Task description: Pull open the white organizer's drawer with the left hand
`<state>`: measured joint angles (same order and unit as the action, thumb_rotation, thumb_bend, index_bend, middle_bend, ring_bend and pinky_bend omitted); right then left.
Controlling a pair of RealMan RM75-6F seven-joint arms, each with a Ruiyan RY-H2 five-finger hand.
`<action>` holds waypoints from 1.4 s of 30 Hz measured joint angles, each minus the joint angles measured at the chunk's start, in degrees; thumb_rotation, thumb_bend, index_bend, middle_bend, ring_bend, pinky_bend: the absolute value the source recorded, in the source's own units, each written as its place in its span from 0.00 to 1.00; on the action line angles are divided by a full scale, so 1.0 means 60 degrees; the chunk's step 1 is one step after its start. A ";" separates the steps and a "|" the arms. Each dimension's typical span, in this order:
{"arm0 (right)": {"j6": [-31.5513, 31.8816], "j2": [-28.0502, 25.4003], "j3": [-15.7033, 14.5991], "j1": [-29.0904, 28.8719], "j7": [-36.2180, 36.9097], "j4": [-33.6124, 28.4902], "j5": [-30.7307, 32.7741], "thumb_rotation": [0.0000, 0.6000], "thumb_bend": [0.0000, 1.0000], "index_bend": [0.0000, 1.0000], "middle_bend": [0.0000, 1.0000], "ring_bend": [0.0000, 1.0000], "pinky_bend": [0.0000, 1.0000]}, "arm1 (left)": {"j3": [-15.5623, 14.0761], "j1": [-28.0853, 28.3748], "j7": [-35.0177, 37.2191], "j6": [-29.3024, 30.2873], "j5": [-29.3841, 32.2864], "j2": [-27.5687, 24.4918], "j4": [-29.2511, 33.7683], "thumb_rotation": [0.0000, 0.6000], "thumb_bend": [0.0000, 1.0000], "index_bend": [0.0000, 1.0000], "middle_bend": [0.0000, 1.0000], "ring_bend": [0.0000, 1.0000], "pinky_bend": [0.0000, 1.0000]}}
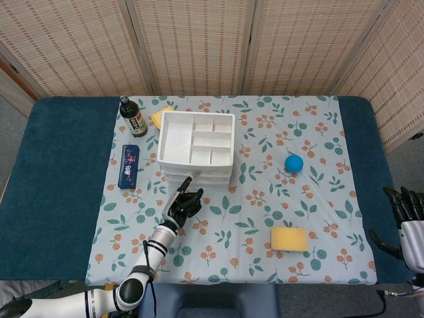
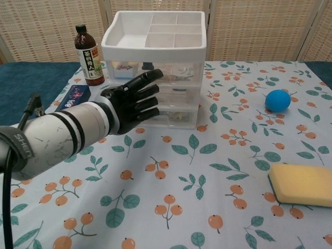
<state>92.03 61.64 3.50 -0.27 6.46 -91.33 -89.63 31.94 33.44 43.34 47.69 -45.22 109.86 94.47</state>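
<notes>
The white organizer [image 1: 197, 148] [image 2: 154, 62] stands at the back of the floral cloth, with an open tray of compartments on top and clear drawers below, all of them closed. My left hand [image 1: 183, 204] [image 2: 133, 102] is black, fingers stretched out and apart, reaching to the drawer fronts; its fingertips [image 2: 155, 78] lie right at the upper and middle drawers. It holds nothing. My right hand [image 1: 406, 205] is held up at the table's right edge, fingers apart, holding nothing.
A dark bottle [image 1: 133, 117] [image 2: 87, 55] and a yellow thing [image 1: 159, 114] stand left of the organizer. A blue box [image 1: 128, 165] lies on the left. A blue ball [image 1: 294, 163] [image 2: 277, 100] and a yellow sponge [image 1: 289, 239] [image 2: 302, 184] lie to the right.
</notes>
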 measured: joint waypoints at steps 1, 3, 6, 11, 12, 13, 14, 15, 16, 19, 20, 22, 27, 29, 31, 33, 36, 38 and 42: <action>-0.0009 0.0001 0.0000 0.0000 0.0001 0.0001 0.0004 1.00 0.26 0.00 0.10 0.00 0.01 | 0.0013 0.0004 -0.0003 -0.0014 0.0011 0.0015 -0.0006 1.00 0.40 0.15 0.95 0.99 1.00; -0.0023 0.0001 -0.0005 0.0000 -0.0002 0.0000 0.0005 1.00 0.26 0.00 0.10 0.00 0.01 | 0.0033 0.0012 -0.0008 -0.0028 0.0034 0.0039 -0.0026 1.00 0.40 0.15 0.95 0.99 1.00; -0.0039 -0.0001 -0.0004 -0.0001 -0.0003 -0.0002 0.0013 1.00 0.26 0.00 0.10 0.00 0.01 | 0.0088 0.0030 -0.0008 -0.0064 0.0104 0.0071 -0.0071 1.00 0.40 0.16 0.95 0.99 1.00; -0.0045 -0.0007 0.0002 0.0001 -0.0013 -0.0008 0.0019 1.00 0.26 0.00 0.10 0.00 0.01 | 0.0204 0.0062 -0.0020 -0.0119 0.0211 0.0101 -0.0142 1.00 0.40 0.20 0.95 0.99 1.00; -0.0053 -0.0006 0.0003 0.0000 -0.0013 -0.0008 0.0024 1.00 0.26 0.00 0.10 0.00 0.01 | 0.0220 0.0067 -0.0025 -0.0124 0.0229 0.0105 -0.0149 1.00 0.40 0.21 0.95 0.99 1.00; -0.0054 -0.0008 0.0001 0.0002 -0.0011 -0.0011 0.0023 1.00 0.26 0.00 0.10 0.00 0.01 | 0.0242 0.0074 -0.0032 -0.0137 0.0255 0.0108 -0.0155 1.00 0.40 0.21 0.95 0.99 1.00; -0.0054 -0.0006 0.0000 0.0002 -0.0012 -0.0012 0.0019 1.00 0.26 0.00 0.10 0.00 0.01 | 0.0257 0.0079 -0.0038 -0.0148 0.0275 0.0108 -0.0159 1.00 0.40 0.22 0.95 0.99 1.00; -0.0056 -0.0002 -0.0001 0.0003 -0.0015 -0.0014 0.0019 1.00 0.26 0.00 0.10 0.00 0.01 | 0.0269 0.0084 -0.0046 -0.0159 0.0296 0.0109 -0.0163 1.00 0.40 0.22 0.95 0.99 1.00; -0.0058 0.0002 -0.0002 0.0004 -0.0013 -0.0012 0.0019 1.00 0.26 0.00 0.10 0.00 0.01 | 0.0284 0.0089 -0.0058 -0.0170 0.0321 0.0109 -0.0167 1.00 0.40 0.22 0.95 0.99 1.00; -0.0059 0.0012 -0.0008 0.0009 -0.0005 -0.0001 0.0015 1.00 0.26 0.00 0.10 0.00 0.01 | 0.0306 0.0098 -0.0086 -0.0183 0.0388 0.0115 -0.0172 1.00 0.40 0.24 0.95 0.99 1.00; -0.0056 0.0015 -0.0009 0.0012 -0.0003 0.0005 0.0013 1.00 0.26 0.00 0.10 0.00 0.01 | 0.0313 0.0099 -0.0099 -0.0185 0.0408 0.0116 -0.0170 1.00 0.40 0.25 0.95 0.99 1.00; -0.0042 0.0016 -0.0010 0.0028 0.0008 0.0015 0.0023 1.00 0.26 0.00 0.10 0.00 0.01 | 0.0324 0.0098 -0.0126 -0.0184 0.0437 0.0117 -0.0166 1.00 0.40 0.27 0.95 0.99 1.00; -0.0022 0.0011 -0.0003 0.0039 0.0012 0.0021 0.0020 1.00 0.26 0.00 0.10 0.00 0.01 | 0.0322 0.0079 -0.0163 -0.0204 0.0469 0.0110 -0.0138 1.00 0.40 0.30 0.95 0.99 1.00; -0.0028 0.0016 -0.0009 0.0041 0.0013 0.0020 0.0013 1.00 0.26 0.00 0.10 0.00 0.01 | 0.0300 0.0056 -0.0170 -0.0218 0.0468 0.0102 -0.0106 1.00 0.40 0.32 0.95 0.99 1.00; -0.0027 0.0019 -0.0014 0.0044 0.0011 0.0024 0.0006 1.00 0.26 0.00 0.10 0.00 0.01 | 0.0284 0.0025 -0.0168 -0.0229 0.0461 0.0093 -0.0076 1.00 0.40 0.33 0.95 0.99 1.00; -0.0022 0.0017 -0.0014 0.0046 0.0004 0.0020 -0.0001 1.00 0.26 0.00 0.10 0.00 0.01 | 0.0268 -0.0001 -0.0167 -0.0233 0.0449 0.0085 -0.0056 1.00 0.40 0.34 0.95 0.99 1.00; -0.0008 0.0009 -0.0014 0.0054 -0.0001 0.0011 -0.0010 1.00 0.26 0.00 0.10 0.00 0.01 | 0.0244 -0.0034 -0.0166 -0.0254 0.0432 0.0075 -0.0034 1.00 0.40 0.35 0.95 0.99 1.00; 0.0008 0.0006 -0.0021 0.0066 -0.0006 0.0004 -0.0022 1.00 0.26 0.00 0.10 0.00 0.01 | 0.0224 -0.0062 -0.0160 -0.0261 0.0417 0.0071 -0.0019 1.00 0.40 0.36 0.95 0.99 1.00; 0.0035 -0.0002 -0.0027 0.0087 -0.0017 -0.0015 -0.0031 1.00 0.26 0.00 0.10 0.00 0.01 | 0.0174 -0.0122 -0.0142 -0.0292 0.0365 0.0054 0.0020 1.00 0.40 0.38 0.95 0.99 1.00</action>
<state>92.24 61.63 3.34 0.25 6.36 -91.42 -89.81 32.99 32.71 42.49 45.94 -43.03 110.18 94.59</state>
